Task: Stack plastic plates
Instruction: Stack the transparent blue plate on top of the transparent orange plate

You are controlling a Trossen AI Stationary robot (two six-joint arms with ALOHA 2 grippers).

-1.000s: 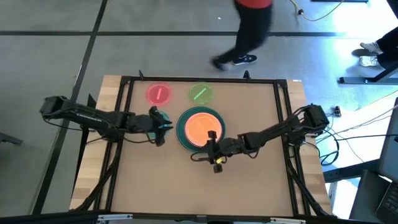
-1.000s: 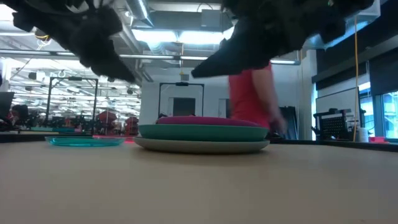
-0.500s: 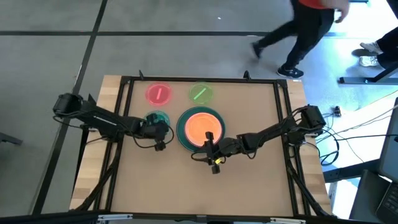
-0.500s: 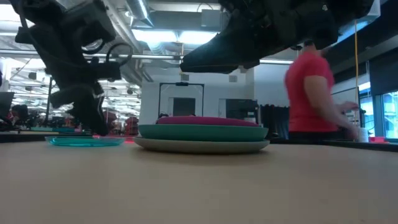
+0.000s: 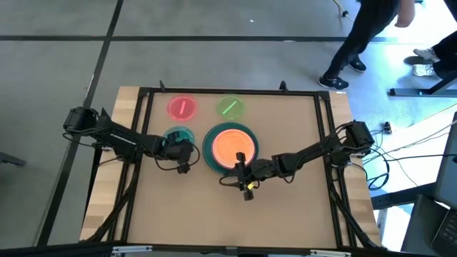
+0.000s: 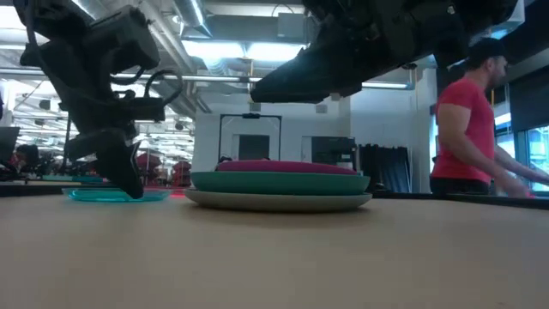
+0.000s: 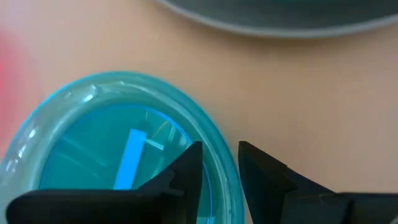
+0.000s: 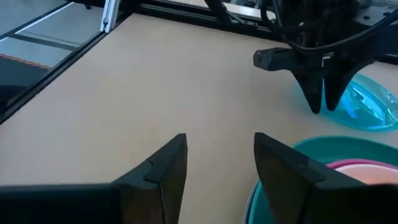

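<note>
You have most plates piled already: the stack [image 5: 228, 147] sits mid-table, pink on top, with teal and a pale one under it. Three small see-through ones are left (red plate [image 5: 181, 107] and green plate [image 5: 230, 107] at the far side). Your left gripper [image 7: 217, 165] straddles the teal plate [image 7: 112, 155] rim, fingers slightly apart, just left of the stack; the right gripper [image 8: 217, 165] hangs open nearby.

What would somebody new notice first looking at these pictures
Most striking is the stack of plates at the table's middle: a pink plate on top of a large teal one, with the right pincer hanging open over its near edge. Just left of it, the left pincer straddles the rim of a small translucent teal plate. At the far edge lie a red plate and a green plate.
</note>
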